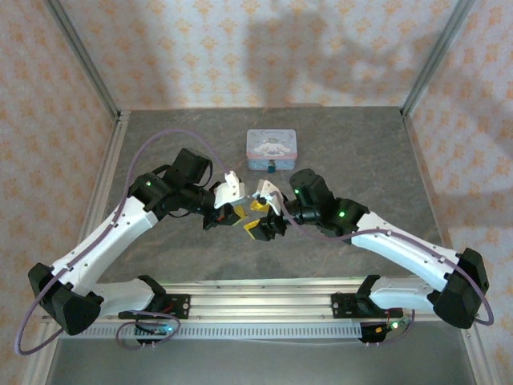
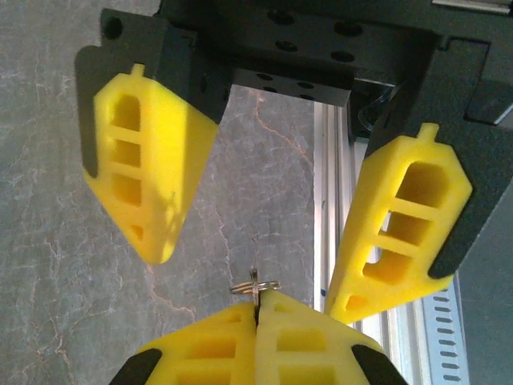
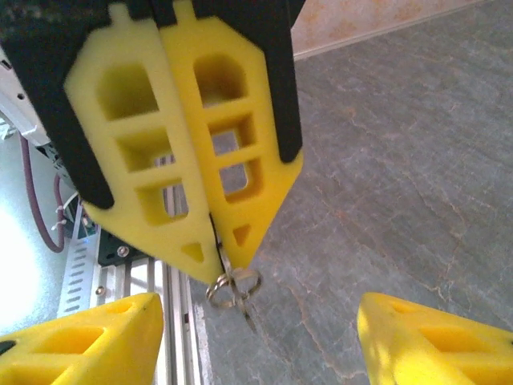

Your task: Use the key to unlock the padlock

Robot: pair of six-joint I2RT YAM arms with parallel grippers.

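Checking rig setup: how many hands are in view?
2. The left hand, shut on the key, and the open right hand face each other mid-table, near the tin.

No legible text or numbers; print on light-blue tin [image 1: 271, 148] too small to read.

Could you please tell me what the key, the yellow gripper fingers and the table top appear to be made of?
The key: thin silvery metal, glinting on its ring. The fingers of the left gripper: matte yellow plastic with moulded or printed cut-outs. The table top: grey with pale veins, either stone or a stone-look laminate; I cannot tell which.
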